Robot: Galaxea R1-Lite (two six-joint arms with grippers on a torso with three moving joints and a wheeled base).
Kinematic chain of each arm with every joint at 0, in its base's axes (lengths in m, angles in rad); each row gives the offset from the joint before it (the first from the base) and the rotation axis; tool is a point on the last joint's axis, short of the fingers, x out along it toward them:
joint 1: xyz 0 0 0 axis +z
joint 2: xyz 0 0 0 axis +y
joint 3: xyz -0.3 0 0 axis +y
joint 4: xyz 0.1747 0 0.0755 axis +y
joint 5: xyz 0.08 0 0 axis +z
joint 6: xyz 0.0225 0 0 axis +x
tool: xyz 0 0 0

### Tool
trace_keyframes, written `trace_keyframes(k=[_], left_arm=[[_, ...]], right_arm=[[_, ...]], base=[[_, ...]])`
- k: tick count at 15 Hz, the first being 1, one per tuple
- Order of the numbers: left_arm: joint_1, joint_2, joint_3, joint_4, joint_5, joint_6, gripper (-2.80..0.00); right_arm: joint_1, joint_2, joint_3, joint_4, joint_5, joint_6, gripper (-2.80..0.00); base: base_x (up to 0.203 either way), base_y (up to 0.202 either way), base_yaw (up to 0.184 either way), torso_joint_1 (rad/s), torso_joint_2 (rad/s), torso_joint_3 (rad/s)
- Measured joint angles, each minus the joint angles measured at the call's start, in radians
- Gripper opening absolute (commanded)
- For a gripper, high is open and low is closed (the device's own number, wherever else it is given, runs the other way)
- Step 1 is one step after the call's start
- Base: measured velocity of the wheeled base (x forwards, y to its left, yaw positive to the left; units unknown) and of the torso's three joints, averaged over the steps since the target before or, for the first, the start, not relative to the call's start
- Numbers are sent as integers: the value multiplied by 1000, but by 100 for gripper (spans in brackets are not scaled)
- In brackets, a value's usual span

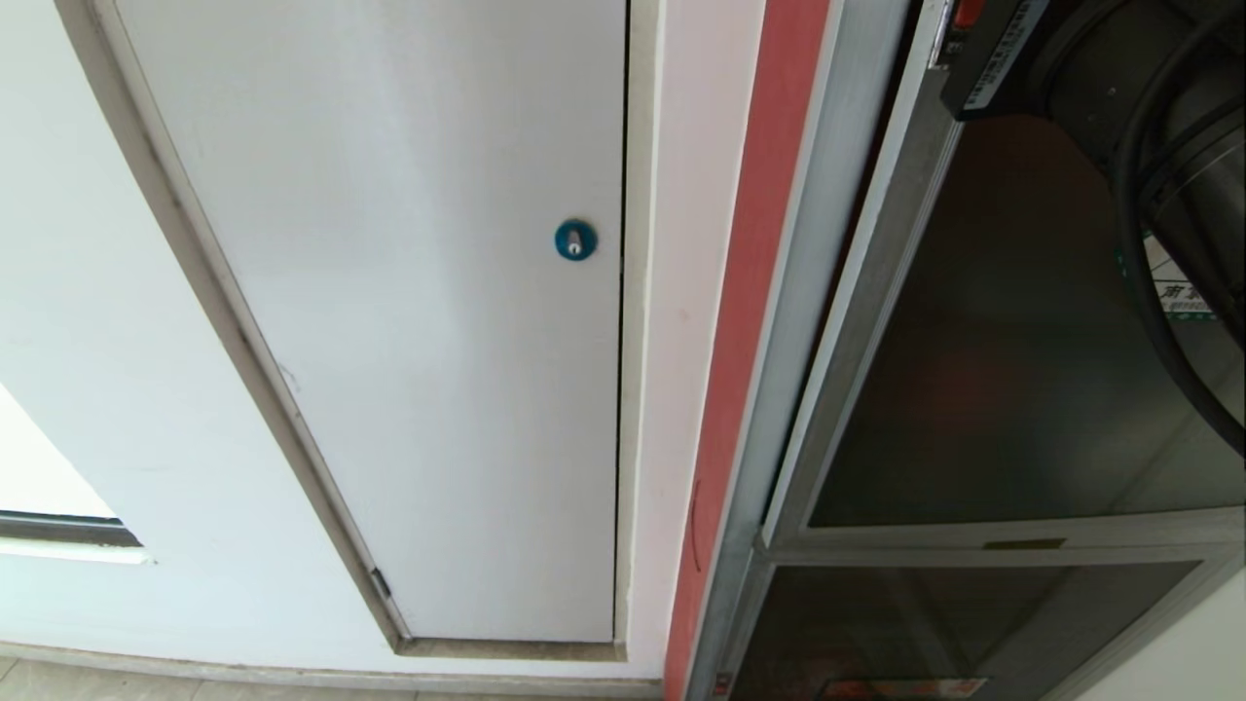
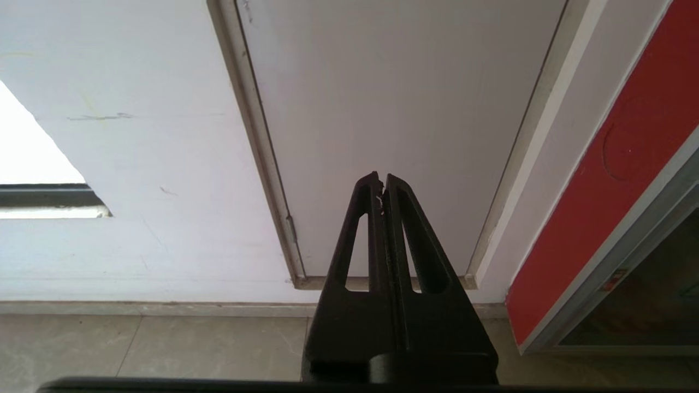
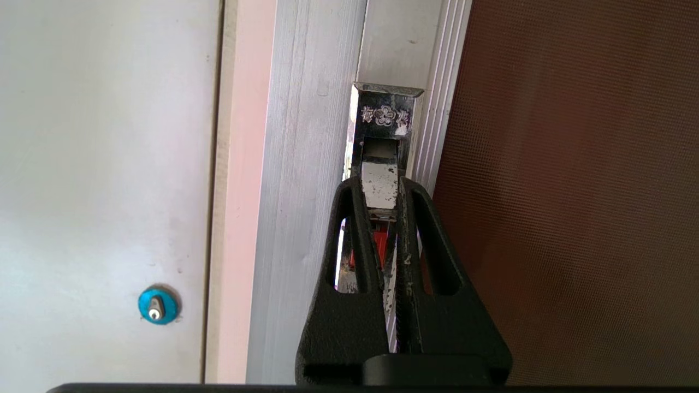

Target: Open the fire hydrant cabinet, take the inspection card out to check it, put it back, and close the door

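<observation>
Right now the right hand (image 3: 382, 188) is up against the edge of the door (image 3: 573, 191), its two black fingers (image 3: 349, 229) drawn in tight on the worn silver latch (image 3: 380, 183) set in the door's aluminium frame; a bit of red shows lower down between the fingers, behind the metal tongue. The latch sits in a shiny plate stamped with a small flower mark, just beside the ribbed edge of the frame. From the head view, the door (image 1: 993, 370) is a big dark tinted pane in a silver frame, and it looks pushed to against the fire hydrant cabinet (image 1: 750, 292), whose red side strip runs down next to the wall. A green-edged sticker (image 1: 1173, 287) shows on the glass near the right edge, partly behind black cabling on the arm. Below the door is a smaller glass panel (image 1: 934, 623) with a red label at its bottom. To the left of the cabinet is a plain white panel (image 1: 409, 321) with a round blue lock (image 1: 575, 239). The inspection card is nowhere to be seen in any view. The left hand (image 2: 381, 180) hangs low by the bottom of the white panel (image 2: 393, 109), above the tiled floor (image 2: 164, 349), its fingers pressed together on nothing.
</observation>
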Motion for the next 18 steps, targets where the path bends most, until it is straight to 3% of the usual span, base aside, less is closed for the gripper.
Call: trace_keyframes(k=[18], left_arm=[[0,0,0,0,1,0,-280]], right_arm=[[48,-167,47,180,-65,2,-280]], base=[[0,0,0,0,0,0]])
